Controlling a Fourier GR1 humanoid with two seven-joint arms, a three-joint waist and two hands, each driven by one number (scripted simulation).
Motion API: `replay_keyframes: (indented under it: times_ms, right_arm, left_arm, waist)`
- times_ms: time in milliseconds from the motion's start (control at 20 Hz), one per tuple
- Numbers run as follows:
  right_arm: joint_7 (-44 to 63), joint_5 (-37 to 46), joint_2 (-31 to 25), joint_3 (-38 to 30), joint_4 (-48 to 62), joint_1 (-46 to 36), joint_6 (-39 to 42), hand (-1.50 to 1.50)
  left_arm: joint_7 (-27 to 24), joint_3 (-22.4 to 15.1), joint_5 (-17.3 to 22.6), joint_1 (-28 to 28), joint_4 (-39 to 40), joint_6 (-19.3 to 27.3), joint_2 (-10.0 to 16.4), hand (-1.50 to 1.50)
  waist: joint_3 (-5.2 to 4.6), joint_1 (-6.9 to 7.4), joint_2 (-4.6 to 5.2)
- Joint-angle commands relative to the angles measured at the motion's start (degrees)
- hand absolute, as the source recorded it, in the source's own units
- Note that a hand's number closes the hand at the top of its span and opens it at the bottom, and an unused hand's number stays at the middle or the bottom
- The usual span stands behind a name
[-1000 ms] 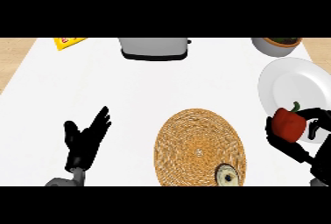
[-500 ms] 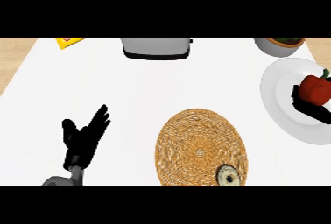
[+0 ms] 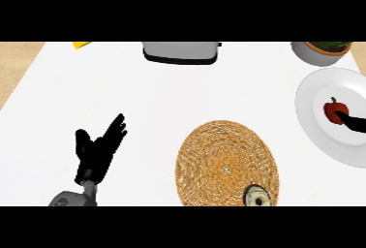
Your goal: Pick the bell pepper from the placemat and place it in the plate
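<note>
Counter [image 3: 143, 97]: white, bearing everything.
Placemat [image 3: 225, 160]: round, woven, without the pepper, as 0.5 s ago.
Plate [image 3: 322, 140]: white, at the right edge.
Left hand [image 3: 99, 147]: open, holding nothing, resting lower left, unmoved.
Right hand [image 3: 353, 123]: now mostly past the right edge; touches the pepper, grip cannot be told.
Bell pepper [image 3: 333, 109]: red, in the plate, lower than 0.5 s ago.

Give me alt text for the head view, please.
A red bell pepper is on a white plate at the right, the right hand beside it. The woven placemat lies mid-counter; the open left hand rests at lower left.
</note>
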Motion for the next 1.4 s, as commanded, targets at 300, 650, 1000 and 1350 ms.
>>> replay_keyframes:
  times_ms: [300,650,1000,1350]
  right_arm:
    - [-21.0,-8.8,5.7,-9.9,16.8,-9.3,17.3,-1.5]
    - [-28.8,-14.4,3.8,-17.8,29.7,-10.4,30.4,-1.5]
    - [-32.0,-13.9,-2.6,-18.1,36.0,-8.3,50.7,-1.5]
    - [-40.7,-9.7,-5.2,-15.6,37.1,-1.3,58.8,-1.5]
  left_arm:
    - [1.0,0.4,-0.1,0.3,-1.2,0.6,0.0,0.0]
    - [0.2,-0.3,-0.7,1.9,-1.3,1.2,-1.2,0.0]
    - [0.2,1.3,-0.1,2.2,-1.1,0.2,0.1,0.0]
    - [0.4,-0.2,-1.6,3.3,-2.0,1.7,-1.3,0.0]
  waist:
    - [0.16,-0.62,-0.33]
    - [-0.04,-1.77,-0.52]
    - [-0.05,-2.28,-0.58]
    - [0.06,-3.11,-0.86]
